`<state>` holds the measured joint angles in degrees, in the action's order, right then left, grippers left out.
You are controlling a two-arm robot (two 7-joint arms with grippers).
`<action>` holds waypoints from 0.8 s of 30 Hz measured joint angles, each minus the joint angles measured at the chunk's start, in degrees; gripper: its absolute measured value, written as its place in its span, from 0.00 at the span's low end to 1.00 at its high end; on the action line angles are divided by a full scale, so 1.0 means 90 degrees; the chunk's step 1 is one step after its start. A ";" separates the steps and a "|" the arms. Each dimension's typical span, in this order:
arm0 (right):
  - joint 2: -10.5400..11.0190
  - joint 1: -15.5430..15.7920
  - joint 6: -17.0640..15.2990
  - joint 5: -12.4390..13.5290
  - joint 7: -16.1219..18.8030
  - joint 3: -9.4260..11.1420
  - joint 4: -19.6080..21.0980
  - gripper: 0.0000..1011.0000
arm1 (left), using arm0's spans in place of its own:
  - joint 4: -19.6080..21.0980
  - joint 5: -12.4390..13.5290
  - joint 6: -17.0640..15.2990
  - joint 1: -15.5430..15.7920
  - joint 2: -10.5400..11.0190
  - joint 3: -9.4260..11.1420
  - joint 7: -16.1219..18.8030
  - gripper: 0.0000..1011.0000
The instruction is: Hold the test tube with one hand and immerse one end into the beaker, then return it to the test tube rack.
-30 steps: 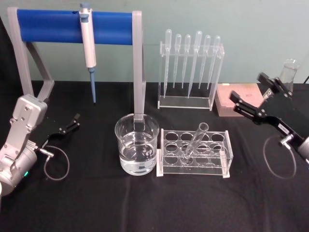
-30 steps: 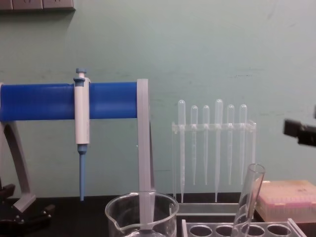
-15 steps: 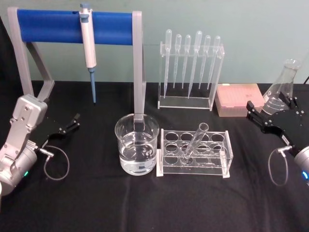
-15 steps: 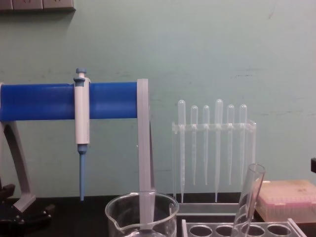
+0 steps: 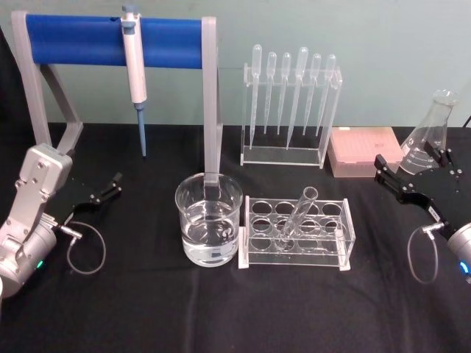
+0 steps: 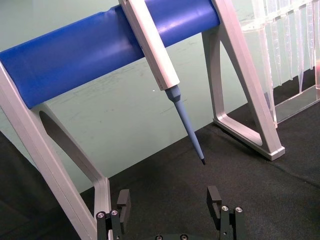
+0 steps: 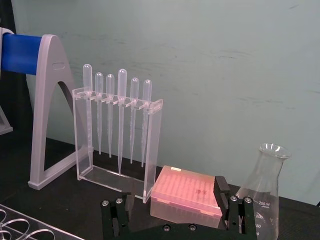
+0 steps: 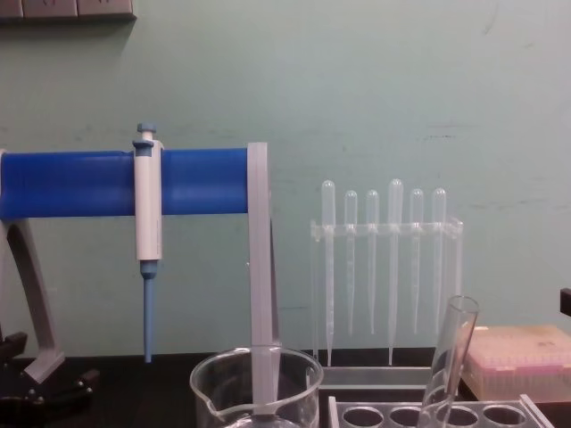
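Tube (image 5: 300, 215) leans in its rack (image 5: 297, 234), well left of the right end effector (image 5: 413, 175), which gapes empty; left end effector (image 5: 103, 193) parked, also open. Approach and grasp look next.

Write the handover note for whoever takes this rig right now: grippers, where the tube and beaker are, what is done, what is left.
Left gripper: open, holding nothing, low over the table at the left, near the blue-barred stand.
Right gripper: open, holding nothing, at the right edge in front of the conical flask and pink tip box.
Test tube: leaning in the clear rack, mid-table, rim up.
Beaker: upright just left of the rack, partly filled with clear liquid.
Done: nothing can be confirmed; the tube sits in the rack and neither gripper touches it.
Left: grasp the tube, dip one end in the beaker, put it back in the rack.
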<state>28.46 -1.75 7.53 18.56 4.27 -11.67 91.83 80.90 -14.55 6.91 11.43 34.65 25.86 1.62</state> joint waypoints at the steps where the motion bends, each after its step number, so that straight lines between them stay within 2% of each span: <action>1: 0.0003 -0.0001 -0.0002 0.0001 0.0000 -0.0001 0.0003 0.99 | 0.0000 0.0000 0.0000 0.0000 0.0000 0.0000 0.0000 0.99; 24: 0.0021 -0.0006 -0.0014 0.0006 0.0000 -0.0012 0.0026 0.99 | 0.0000 0.0000 0.0000 0.0000 0.0000 0.0000 0.0000 0.99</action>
<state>28.65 -1.81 7.40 18.61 4.26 -11.77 92.06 80.90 -14.55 6.91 11.43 34.65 25.86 1.62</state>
